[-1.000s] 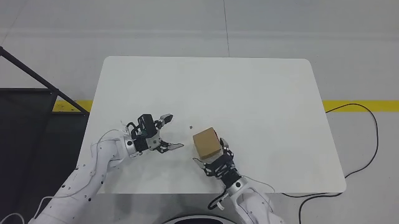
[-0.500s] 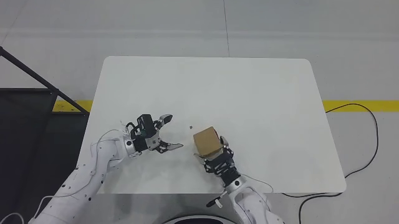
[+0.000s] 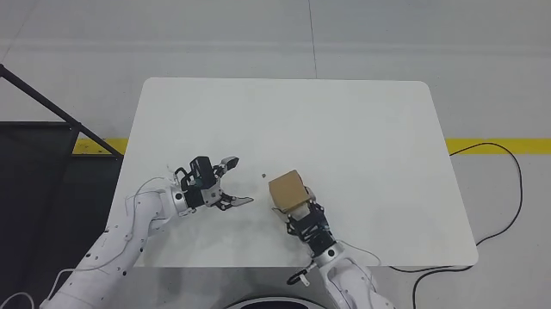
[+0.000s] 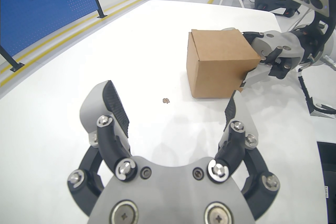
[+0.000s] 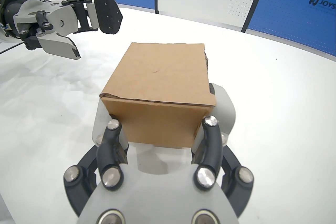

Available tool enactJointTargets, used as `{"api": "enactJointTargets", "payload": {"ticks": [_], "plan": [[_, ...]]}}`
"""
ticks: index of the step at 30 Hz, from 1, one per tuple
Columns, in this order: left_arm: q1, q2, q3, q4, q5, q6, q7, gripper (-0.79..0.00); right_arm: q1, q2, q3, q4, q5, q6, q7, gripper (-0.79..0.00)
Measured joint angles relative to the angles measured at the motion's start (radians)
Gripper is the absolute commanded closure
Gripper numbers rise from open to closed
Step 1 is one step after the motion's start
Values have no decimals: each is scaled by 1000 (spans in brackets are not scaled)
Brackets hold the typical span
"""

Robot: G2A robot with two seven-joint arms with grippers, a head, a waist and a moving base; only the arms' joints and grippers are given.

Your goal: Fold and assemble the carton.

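Change: I see the right gripper (image 5: 161,104) has drawn in, clamping the carton (image 4: 218,64) between its fingers.
Carton: closed (contents hidden).
Left gripper (image 4: 170,96): spread wide, carton just ahead, apart.

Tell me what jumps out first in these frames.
A closed brown cardboard carton sits near the white table's robot-side edge, clamped at one end by the right gripper. The left gripper hangs open beside it, with a small brown scrap lying on the table between them.
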Motion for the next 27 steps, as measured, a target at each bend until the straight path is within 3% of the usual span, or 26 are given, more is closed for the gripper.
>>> {"api": "enactJointTargets", "payload": {"ticks": [6, 10, 11, 27], "plan": [[0, 0, -3, -2, -2, -2, -3, -785, -29, 10, 29, -49, -19, -36, -7, -296], [-1, 0, -9, 1, -5, -7, -1, -785, -51, 15, 48, -89, -29, -40, 3, -31], [0, 1, -11, 2, -6, -8, 1, -785, -58, 16, 52, -101, -33, -40, 7, 0], [4, 2, -16, 1, -9, -27, 0, -785, -72, 19, 60, -127, -45, -39, 19, 0]]}}
